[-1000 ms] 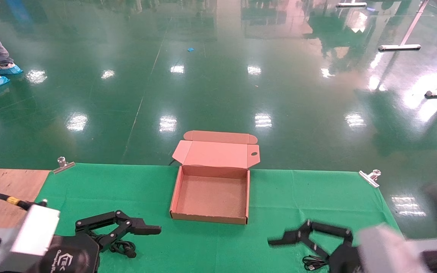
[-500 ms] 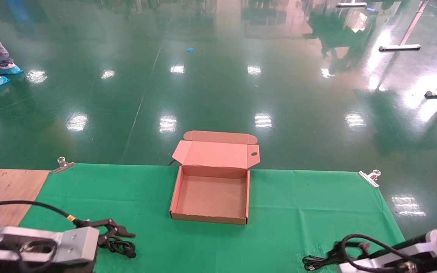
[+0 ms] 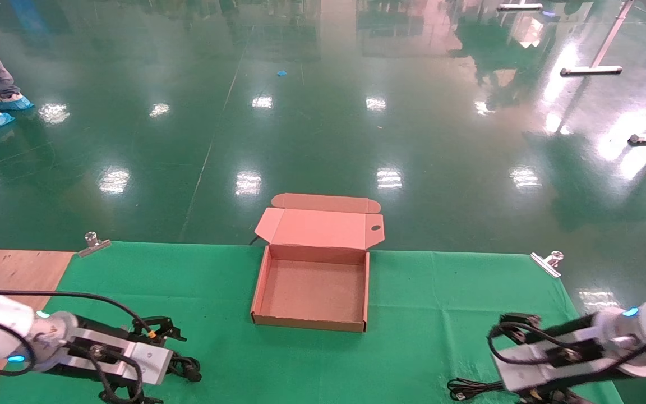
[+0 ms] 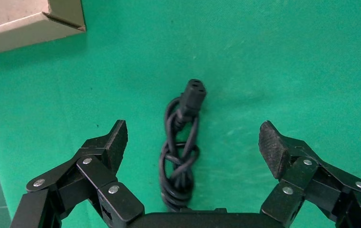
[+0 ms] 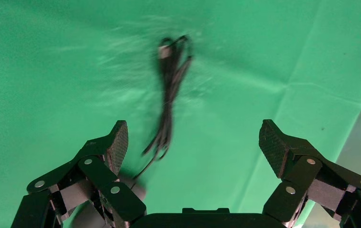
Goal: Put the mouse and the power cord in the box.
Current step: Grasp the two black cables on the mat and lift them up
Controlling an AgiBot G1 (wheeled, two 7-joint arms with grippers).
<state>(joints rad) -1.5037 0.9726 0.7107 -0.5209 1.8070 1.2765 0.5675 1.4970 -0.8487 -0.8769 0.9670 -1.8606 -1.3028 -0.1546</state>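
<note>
The box (image 3: 270, 283) lies open at the middle of the green cloth, lid (image 3: 317, 227) folded back, nothing inside. The power cord (image 4: 180, 156) is a black coiled bundle with its plug (image 4: 195, 90) pointing away. My left gripper (image 4: 193, 140) hangs open just above it, a finger on each side and apart from it. In the head view the cord (image 3: 185, 367) shows beside the left wrist. My right gripper (image 5: 192, 142) is open above the mouse's thin cable (image 5: 170, 90). The mouse (image 5: 138, 192) is only a dark rounded shape by one finger.
The green cloth (image 3: 441, 314) is held by metal clips (image 3: 547, 262) at the far corners. Bare wood (image 3: 9, 275) shows at the far left. A corner of the box (image 4: 50, 19) shows in the left wrist view. Beyond the table is shiny green floor.
Both arms have swung round and come down near the front edge. The left gripper now points down over the power cord. The right one points down over the mouse's cable.
</note>
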